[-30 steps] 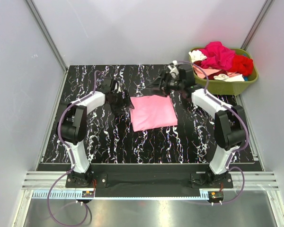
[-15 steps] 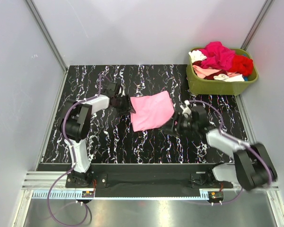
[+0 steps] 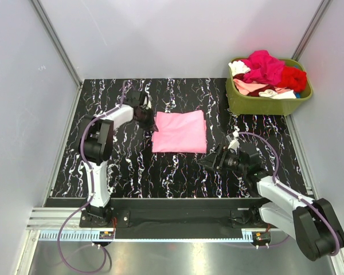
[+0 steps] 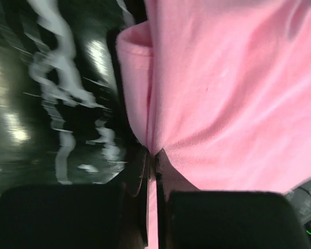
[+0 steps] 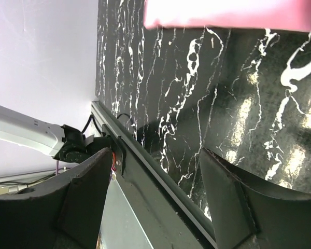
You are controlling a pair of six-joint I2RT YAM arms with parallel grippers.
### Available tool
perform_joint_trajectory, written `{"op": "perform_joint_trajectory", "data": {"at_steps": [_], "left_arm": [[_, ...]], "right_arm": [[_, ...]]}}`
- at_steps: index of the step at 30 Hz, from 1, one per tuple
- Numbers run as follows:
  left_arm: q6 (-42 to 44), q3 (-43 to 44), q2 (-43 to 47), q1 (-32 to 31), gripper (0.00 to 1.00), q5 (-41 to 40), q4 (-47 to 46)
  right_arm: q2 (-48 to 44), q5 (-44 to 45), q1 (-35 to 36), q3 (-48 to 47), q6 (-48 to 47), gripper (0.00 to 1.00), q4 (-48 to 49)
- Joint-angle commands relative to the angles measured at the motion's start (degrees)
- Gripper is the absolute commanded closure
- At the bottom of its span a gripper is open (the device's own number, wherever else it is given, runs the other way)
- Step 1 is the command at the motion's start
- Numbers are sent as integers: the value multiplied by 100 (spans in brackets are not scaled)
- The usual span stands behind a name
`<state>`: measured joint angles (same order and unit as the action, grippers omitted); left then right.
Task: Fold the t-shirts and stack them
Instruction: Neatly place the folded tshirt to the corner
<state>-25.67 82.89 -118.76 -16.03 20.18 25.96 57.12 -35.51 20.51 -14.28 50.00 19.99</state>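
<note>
Jaws: L gripper (image 4: 155,158) pinching pink tee (image 4: 233,93) edge, R gripper (image 5: 155,161) spread wide.

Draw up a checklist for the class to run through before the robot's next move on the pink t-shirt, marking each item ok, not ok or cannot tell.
1. Grip: the left end effector is shut on the left edge of the pink t-shirt: ok.
2. Free arm: the right end effector is open and holds nothing: ok.
3. Clearance: the right end effector is off the cloth, over the bare table on the near side: ok.
4. Shape: the pink t-shirt lies as a flat rectangle: ok.
5. Layers caught in the pinch: cannot tell.
6. Supply: more t-shirts are heaped in the green tub: ok.
</note>
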Motion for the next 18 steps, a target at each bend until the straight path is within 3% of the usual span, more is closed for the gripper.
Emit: {"op": "perform_joint_trajectory", "data": {"at_steps": [1,7,12,14,18], "left_arm": [[887,988,-182,416,100,-1006,1032],[1608,2756,-998,899,100,-2648,2096],[1986,4765,-1869,1321,100,-3336,2651],[2057,5234,-2168,1558,100,-3582,2669],[2242,5237,-2204,1893,100,-3925,2029]], "right_arm": [[71,61,32,40,28,25,497],[264,53,32,22,19,24,585],[694,-123,23,-31,45,25,918],[791,-158,32,-31,72,25,1007],[932,-193,23,-22,98,25,1156]]}}
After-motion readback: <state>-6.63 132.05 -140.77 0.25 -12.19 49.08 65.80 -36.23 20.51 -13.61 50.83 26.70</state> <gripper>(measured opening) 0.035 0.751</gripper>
